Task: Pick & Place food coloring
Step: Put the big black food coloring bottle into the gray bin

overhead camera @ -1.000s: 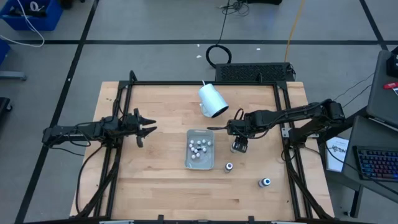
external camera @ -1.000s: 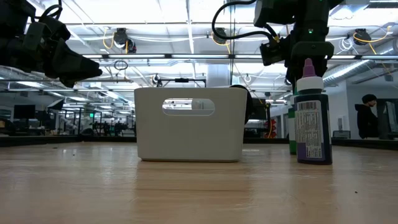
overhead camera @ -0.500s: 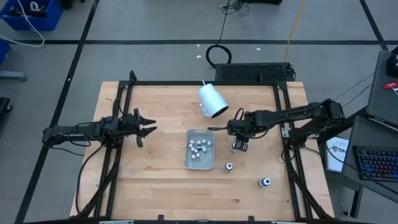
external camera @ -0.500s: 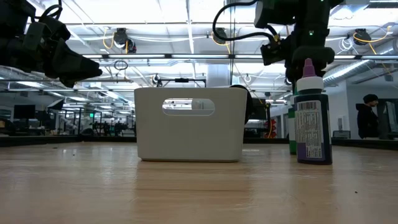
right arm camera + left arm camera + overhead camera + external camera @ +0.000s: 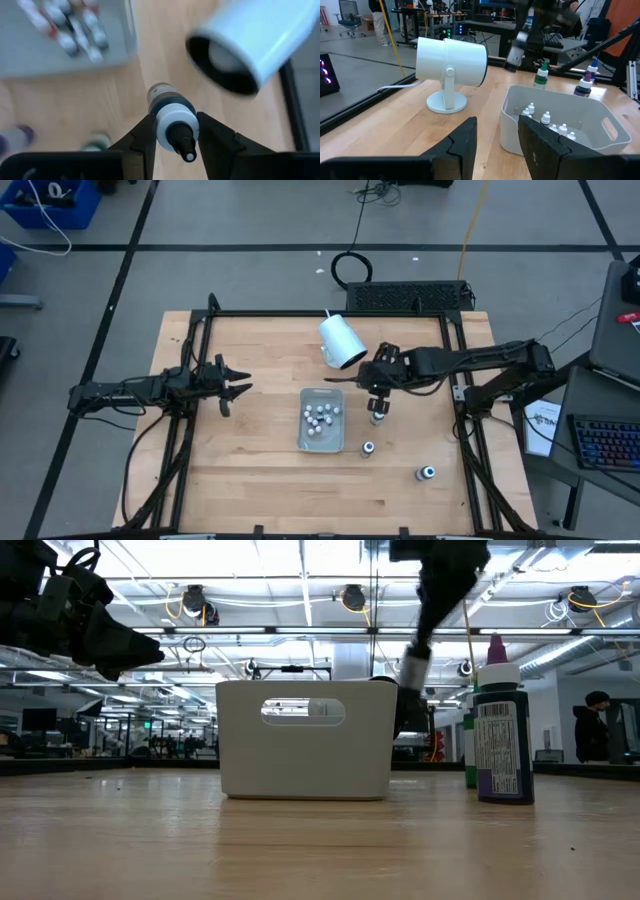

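Right gripper: clamped on a dark bottle at its pale cap, one finger on each side; nozzle points toward the wrist camera; in the high view the gripper holds it clear of the table, just right of the tray and below the cup

Held bottle: in the low view it hangs tilted, near the tray's right end; the image is smeared there

Left gripper: fingers spread apart, nothing between them; hovers at the table's left side, well apart from the tray; in its wrist view the fingers frame the cup and tray

Tray: pale rectangular bin at mid-table; small whitish bottles lie clustered inside; their caps show over the rim in the left wrist view

Loose bottles: one stands just right of the tray's lower corner; another stands farther right, nearer the table's front edge; in the low view a purple one stands upright at right, with a green one partly hidden behind it

Cup: white, lying on its side on a round foot, above the tray; dark mouth faces the tray side

Table: light wood

Background: a person in dark clothes at far right of the low view
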`<state>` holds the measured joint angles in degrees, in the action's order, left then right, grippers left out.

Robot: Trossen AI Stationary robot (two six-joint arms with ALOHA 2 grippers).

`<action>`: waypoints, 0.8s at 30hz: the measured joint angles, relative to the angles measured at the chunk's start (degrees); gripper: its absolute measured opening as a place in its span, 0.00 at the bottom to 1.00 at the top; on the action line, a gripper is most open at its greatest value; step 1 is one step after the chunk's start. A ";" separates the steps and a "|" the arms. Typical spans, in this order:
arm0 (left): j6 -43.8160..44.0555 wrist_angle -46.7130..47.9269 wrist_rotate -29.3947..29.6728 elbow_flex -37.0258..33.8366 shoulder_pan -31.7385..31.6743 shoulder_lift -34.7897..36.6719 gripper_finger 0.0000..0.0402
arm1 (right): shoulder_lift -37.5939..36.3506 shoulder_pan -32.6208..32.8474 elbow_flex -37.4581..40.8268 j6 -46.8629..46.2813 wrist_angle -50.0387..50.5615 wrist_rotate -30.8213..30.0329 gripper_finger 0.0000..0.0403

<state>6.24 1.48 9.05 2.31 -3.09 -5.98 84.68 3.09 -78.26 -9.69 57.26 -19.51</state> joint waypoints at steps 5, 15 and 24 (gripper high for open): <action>0.00 0.00 0.01 0.00 0.02 0.01 0.37 | 0.61 1.28 -7.90 4.03 -0.16 0.03 0.26; 0.00 0.00 0.00 0.00 0.01 -0.01 0.37 | 11.99 2.52 -23.97 7.54 3.65 11.86 0.26; 0.00 -0.01 0.00 -0.01 0.02 -0.02 0.37 | 17.75 5.19 -26.33 3.96 4.21 20.23 0.26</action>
<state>6.24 1.47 9.06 2.31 -3.07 -6.00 102.43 8.28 -104.60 -5.73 61.46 0.72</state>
